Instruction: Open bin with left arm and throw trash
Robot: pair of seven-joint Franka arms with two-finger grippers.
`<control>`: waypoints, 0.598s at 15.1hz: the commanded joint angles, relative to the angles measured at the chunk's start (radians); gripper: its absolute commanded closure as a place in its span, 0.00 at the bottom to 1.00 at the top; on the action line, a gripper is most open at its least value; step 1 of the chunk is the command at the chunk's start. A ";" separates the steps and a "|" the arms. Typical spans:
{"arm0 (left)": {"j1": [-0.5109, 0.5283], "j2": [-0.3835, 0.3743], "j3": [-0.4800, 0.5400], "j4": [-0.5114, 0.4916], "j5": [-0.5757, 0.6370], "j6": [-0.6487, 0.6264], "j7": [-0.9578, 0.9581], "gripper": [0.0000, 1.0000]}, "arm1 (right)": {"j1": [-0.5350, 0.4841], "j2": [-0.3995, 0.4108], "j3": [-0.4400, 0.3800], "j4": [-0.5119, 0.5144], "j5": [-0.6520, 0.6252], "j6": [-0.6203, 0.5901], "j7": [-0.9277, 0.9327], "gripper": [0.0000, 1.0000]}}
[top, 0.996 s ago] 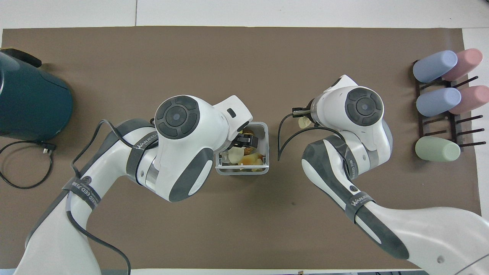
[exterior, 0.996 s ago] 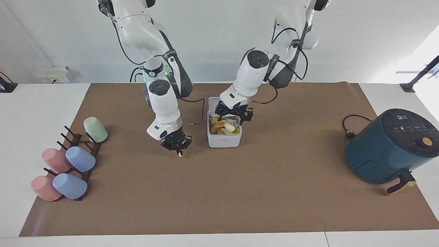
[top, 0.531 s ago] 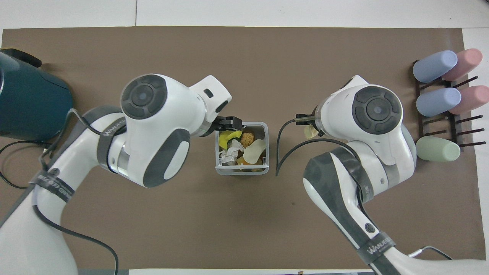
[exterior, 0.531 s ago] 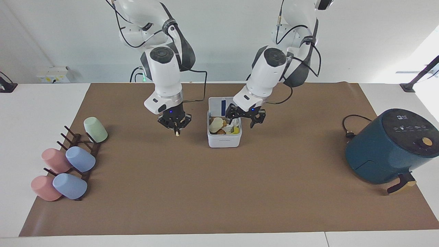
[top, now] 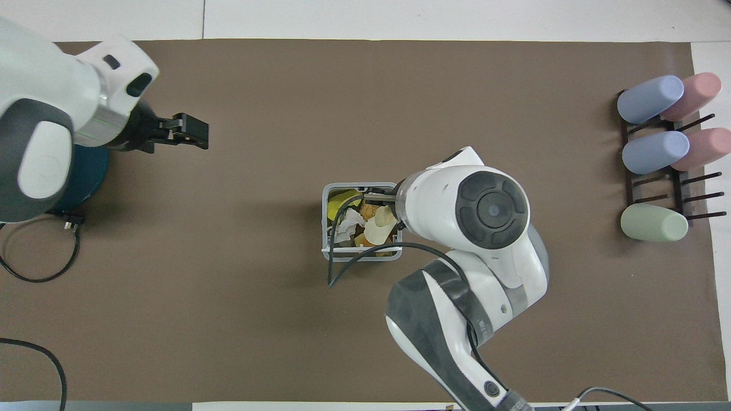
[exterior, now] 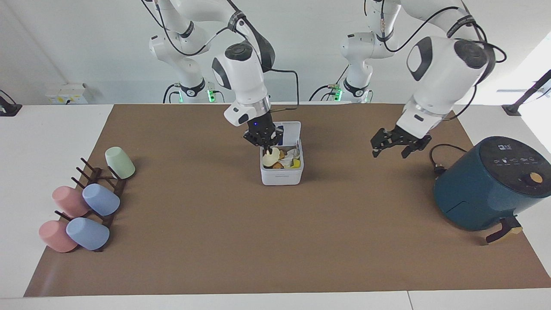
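The white bin (exterior: 282, 176) stands mid-mat with its lid (exterior: 289, 130) tipped up on the side nearer the robots. Inside lie paper, yellow bits and a cream scrap of trash (exterior: 272, 160). My right gripper (exterior: 267, 147) hangs over the bin's opening, shut on a small pale piece of trash at its fingertips. In the overhead view the right wrist covers that gripper and part of the bin (top: 325, 228). My left gripper (exterior: 391, 153) is open and holds nothing, over the mat between the bin and the air fryer; from overhead the left gripper (top: 199, 131) shows just off the fryer.
A dark-teal air fryer (exterior: 490, 185) with its cable (exterior: 439, 159) sits at the left arm's end of the table. A rack of pastel cups (exterior: 86, 202) lies at the right arm's end. The brown mat (exterior: 275, 241) covers the table.
The right gripper swung with its pale piece from the mat beside the bin to over the bin's opening. The left gripper pulled away from the bin toward the air fryer.
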 commanded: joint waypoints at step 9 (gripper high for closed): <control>0.044 -0.228 -0.005 -0.109 0.068 -0.223 0.053 0.00 | -0.006 -0.004 0.001 -0.032 0.017 0.045 -0.004 0.00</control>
